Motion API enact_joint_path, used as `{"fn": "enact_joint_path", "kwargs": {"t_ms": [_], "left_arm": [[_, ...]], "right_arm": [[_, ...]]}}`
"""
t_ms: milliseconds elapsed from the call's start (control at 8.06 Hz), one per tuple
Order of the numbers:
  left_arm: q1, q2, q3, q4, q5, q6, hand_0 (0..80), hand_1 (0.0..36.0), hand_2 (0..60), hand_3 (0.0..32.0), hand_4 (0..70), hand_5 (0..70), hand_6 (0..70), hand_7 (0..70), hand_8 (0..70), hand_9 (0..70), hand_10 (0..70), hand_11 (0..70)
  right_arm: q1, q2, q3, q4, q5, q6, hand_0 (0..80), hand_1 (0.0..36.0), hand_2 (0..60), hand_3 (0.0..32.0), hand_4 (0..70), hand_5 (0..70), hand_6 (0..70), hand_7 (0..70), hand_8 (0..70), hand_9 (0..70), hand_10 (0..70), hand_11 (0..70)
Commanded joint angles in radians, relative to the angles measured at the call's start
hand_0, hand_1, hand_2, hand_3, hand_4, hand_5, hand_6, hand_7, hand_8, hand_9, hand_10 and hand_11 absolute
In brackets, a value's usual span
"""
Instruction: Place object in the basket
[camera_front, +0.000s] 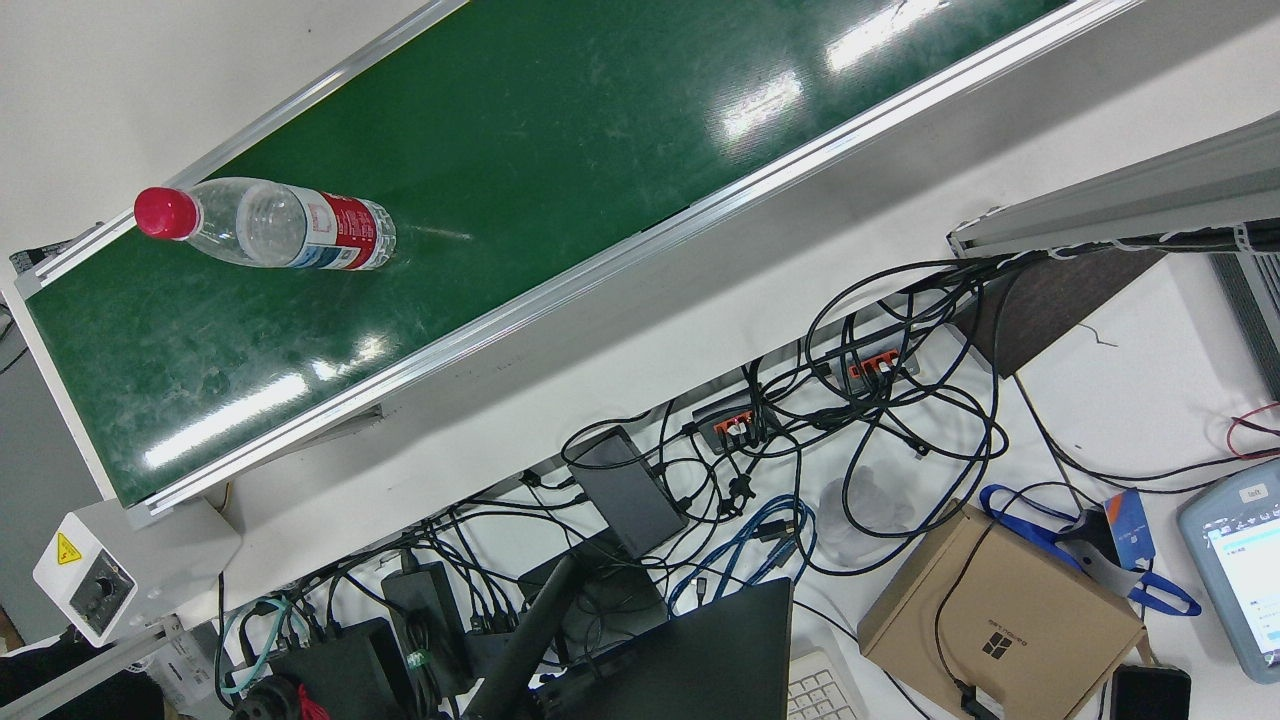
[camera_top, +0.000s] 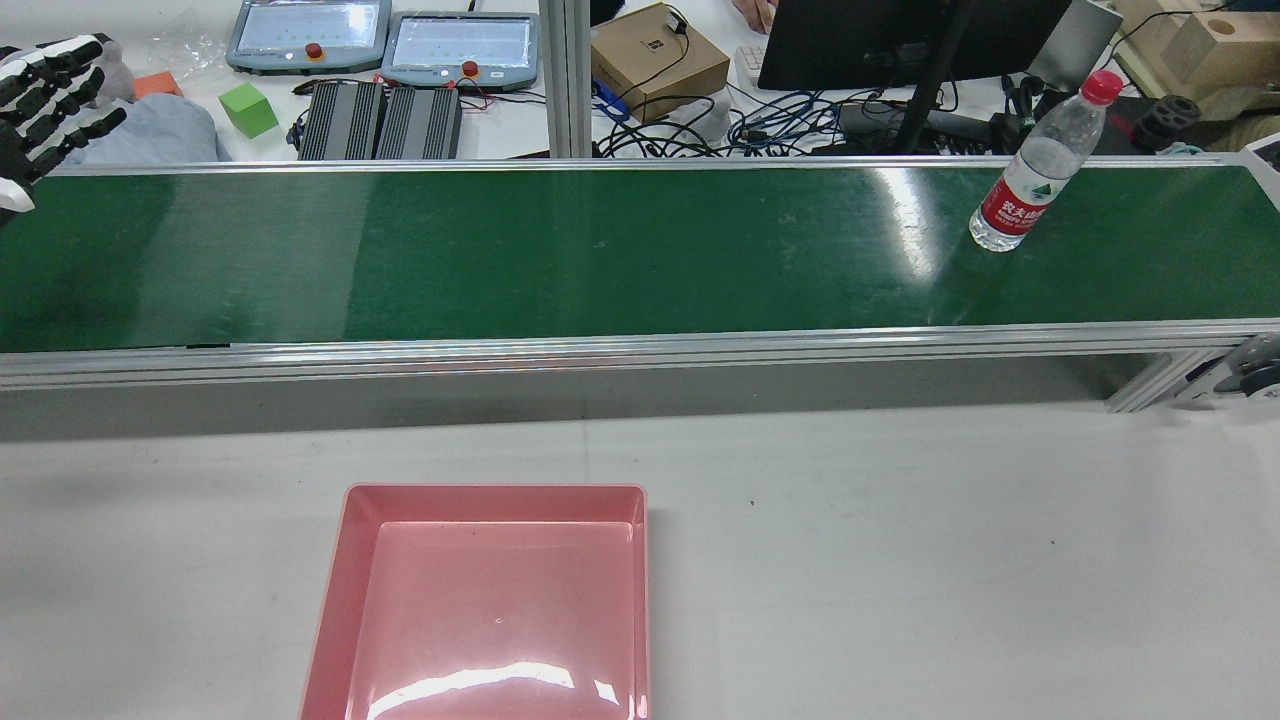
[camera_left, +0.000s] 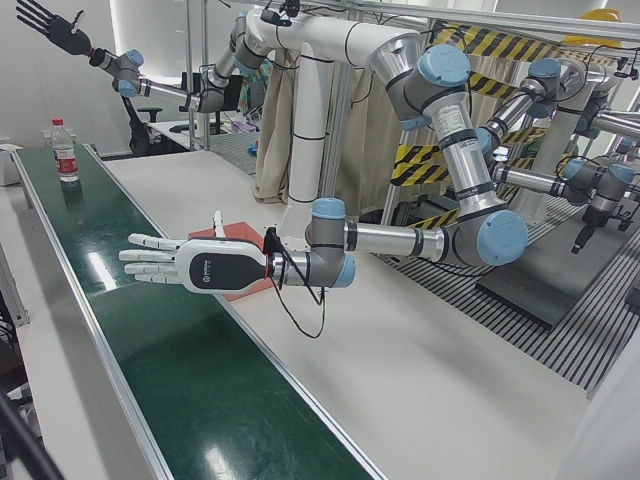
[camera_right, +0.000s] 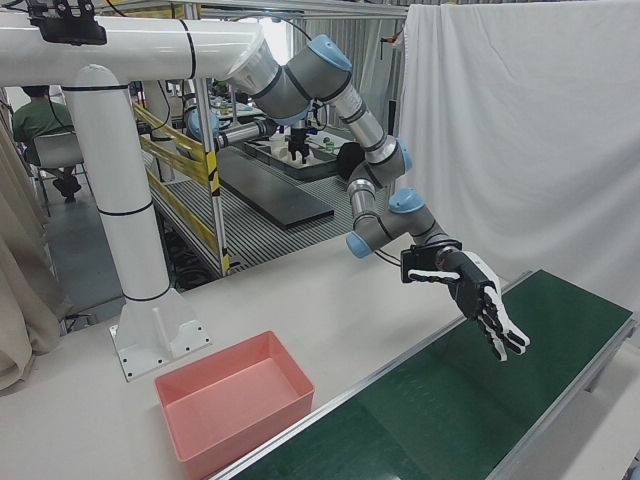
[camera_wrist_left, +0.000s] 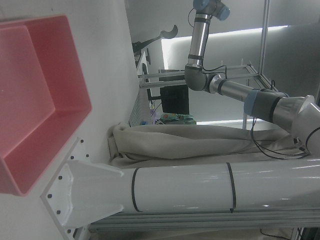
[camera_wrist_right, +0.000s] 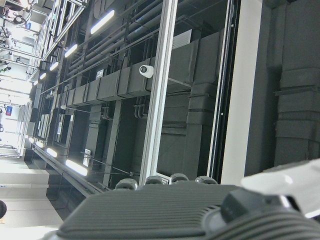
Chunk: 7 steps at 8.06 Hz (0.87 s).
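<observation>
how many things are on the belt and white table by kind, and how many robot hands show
water bottle: 1
pink basket: 1
robot hands: 2, left hand and right hand
total: 4

Bottle (camera_top: 1040, 168) stands on green belt (camera_top: 600, 250); pink basket (camera_top: 480, 600) on table (camera_top: 900, 560).

Both arms are glossy white tubes with grey joint housings and light-blue end caps, rising from white pedestals bolted through square base plates. The left hand (camera_left: 195, 266) has a white shell with a small printed mark; its fingers (camera_left: 140, 255) are white with black segments. A thin black cable loops beneath its wrist. The right hand (camera_left: 50, 25) looks dark.
</observation>
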Motion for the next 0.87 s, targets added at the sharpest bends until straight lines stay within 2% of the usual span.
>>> {"fn": "enact_joint_path", "kwargs": {"t_ms": [0, 745], "left_arm": [[0.000, 0.000, 0.000, 0.000, 0.000, -0.002, 52.6, 13.3, 0.0, 0.0, 11.6, 10.8, 1.9, 0.0, 2.1, 0.7, 5.3, 9.3], [0.001, -0.001, 0.000, 0.000, 0.000, -0.002, 52.8, 13.5, 0.0, 0.0, 11.5, 11.1, 1.8, 0.0, 2.0, 0.8, 5.2, 9.2]], "right_arm": [[0.000, 0.000, 0.000, 0.000, 0.000, 0.000, 0.0, 0.0, 0.0, 0.0, 0.0, 0.0, 0.0, 0.0, 0.0, 0.0, 0.0, 0.0], [0.000, 0.000, 0.000, 0.000, 0.000, 0.000, 0.0, 0.0, 0.0, 0.0, 0.0, 0.0, 0.0, 0.0, 0.0, 0.0, 0.0, 0.0]]}}
